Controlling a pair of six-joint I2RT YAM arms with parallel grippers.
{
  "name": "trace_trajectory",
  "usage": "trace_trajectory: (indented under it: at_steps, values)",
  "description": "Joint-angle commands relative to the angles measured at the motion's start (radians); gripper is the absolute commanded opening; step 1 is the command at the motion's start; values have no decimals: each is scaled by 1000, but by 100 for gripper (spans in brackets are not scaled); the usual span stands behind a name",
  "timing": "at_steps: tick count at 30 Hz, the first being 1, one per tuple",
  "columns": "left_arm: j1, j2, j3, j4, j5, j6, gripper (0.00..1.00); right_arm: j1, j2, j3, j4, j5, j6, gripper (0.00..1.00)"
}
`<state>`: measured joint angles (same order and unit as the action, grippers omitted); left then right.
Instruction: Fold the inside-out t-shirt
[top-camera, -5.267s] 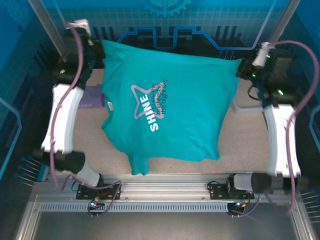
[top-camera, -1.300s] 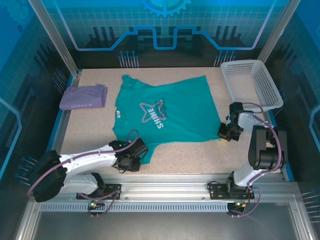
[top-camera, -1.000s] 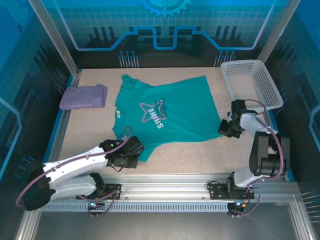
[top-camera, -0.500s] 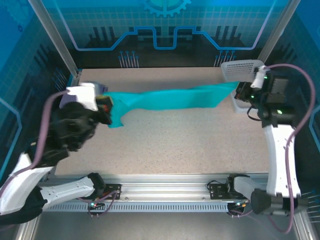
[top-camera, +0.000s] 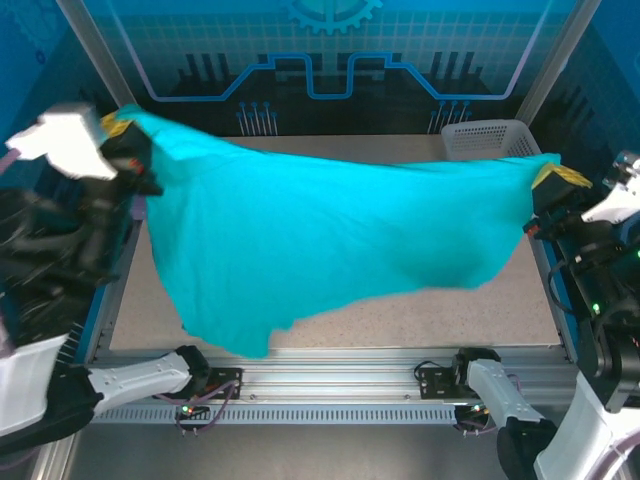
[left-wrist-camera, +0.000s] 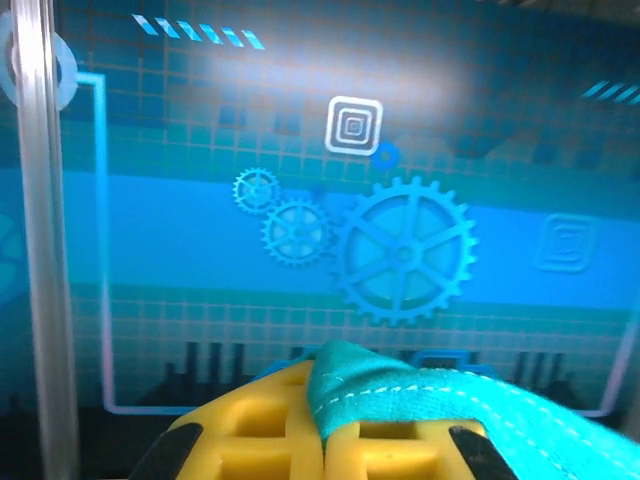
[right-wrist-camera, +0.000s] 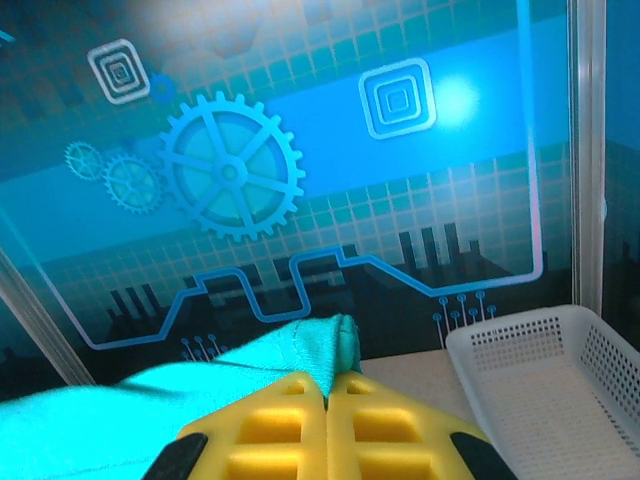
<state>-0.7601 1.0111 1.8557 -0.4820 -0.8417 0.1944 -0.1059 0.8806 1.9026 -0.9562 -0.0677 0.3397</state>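
Left gripper (top-camera: 122, 135): yellow fingers pinched tight on a stitched edge of the inside-out t-shirt (top-camera: 330, 230). Right gripper (top-camera: 556, 180): likewise clamped, opposite edge. Change: a second back the shirt lay flat on the table (top-camera: 450, 305); half a second back it was a narrow strung band; now it is airborne and spread wide. Reading: a shake-out for re-laying, folding not begun. Long axis: left to right. Loose edge droops toward the near rail, lowest at left. Beyond: white basket (top-camera: 490, 138).

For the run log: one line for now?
left pincer shut on t-shirt | right pincer shut on t-shirt | t-shirt spread aloft between them
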Motion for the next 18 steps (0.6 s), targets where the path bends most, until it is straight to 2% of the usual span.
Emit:
trace_trajectory:
  at_steps: [1,3,4,8,10,12,13,15,16,18]
  values:
    - [221,113,63,-16,28,6,0,-13,90,-67,40,43,-13,0]
    - [422,205,89,-154,224,-154,0,-11,121,-147,117,55,-15,0]
    - [465,245,60,-151,271,-178,0,-11,140,-191,156,65,-17,0]
    - [571,441,-94,-8,389,-229,0,2,297,-369,367,81,-11,0]
    - [598,582,-111,62,414,-244,0,30,426,-441,494,113,-12,0]
    - [616,770,-72,128,439,-252,0,57,617,-438,606,145,-20,1]
    - [622,862,-30,143,446,-256,1,67,721,-408,636,163,-21,1]
    - [630,1098,144,111,464,-274,15,90,971,-271,655,212,-28,6]
    - [630,1200,256,69,469,-280,21,95,1089,-176,623,214,-27,9]
    - [632,1430,584,-119,492,-301,34,106,1303,67,498,226,-32,19]
